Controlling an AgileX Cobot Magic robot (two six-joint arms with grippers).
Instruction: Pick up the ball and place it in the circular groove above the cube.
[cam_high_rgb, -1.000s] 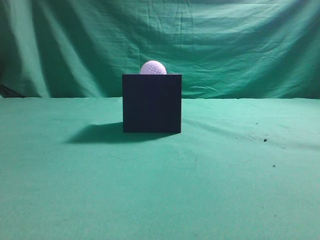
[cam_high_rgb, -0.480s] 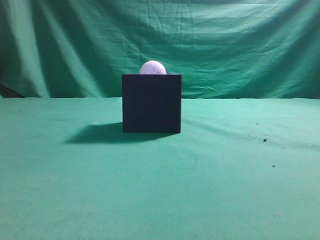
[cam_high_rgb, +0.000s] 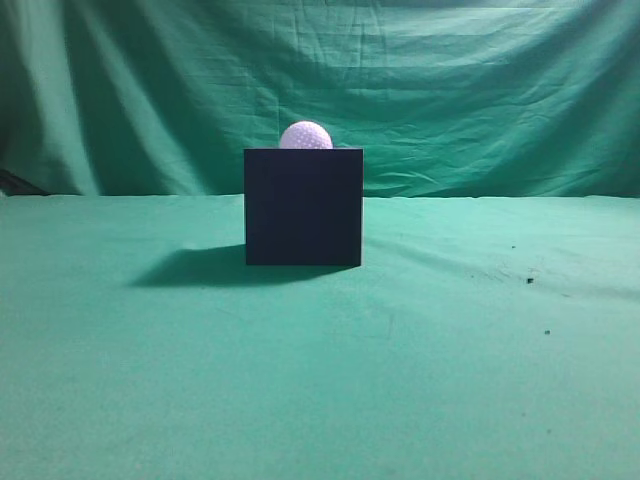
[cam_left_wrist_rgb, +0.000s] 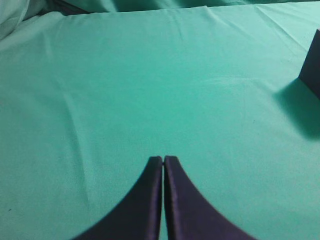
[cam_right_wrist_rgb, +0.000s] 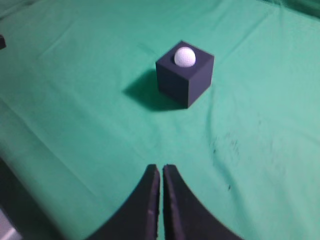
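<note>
The white dimpled ball (cam_high_rgb: 306, 135) sits in the top of the dark cube (cam_high_rgb: 303, 207), which stands on the green cloth at the middle. In the right wrist view the ball (cam_right_wrist_rgb: 184, 56) rests in the cube's (cam_right_wrist_rgb: 192, 80) top face, well ahead of my right gripper (cam_right_wrist_rgb: 161, 168), which is shut and empty. My left gripper (cam_left_wrist_rgb: 163, 159) is shut and empty over bare cloth; a corner of the cube (cam_left_wrist_rgb: 313, 65) shows at its far right. Neither gripper shows in the exterior view.
A green cloth (cam_high_rgb: 320, 360) covers the table and a green curtain (cam_high_rgb: 450, 90) hangs behind. Small dark specks (cam_high_rgb: 530, 281) lie on the cloth to the right of the cube. The cube's shadow falls to its left.
</note>
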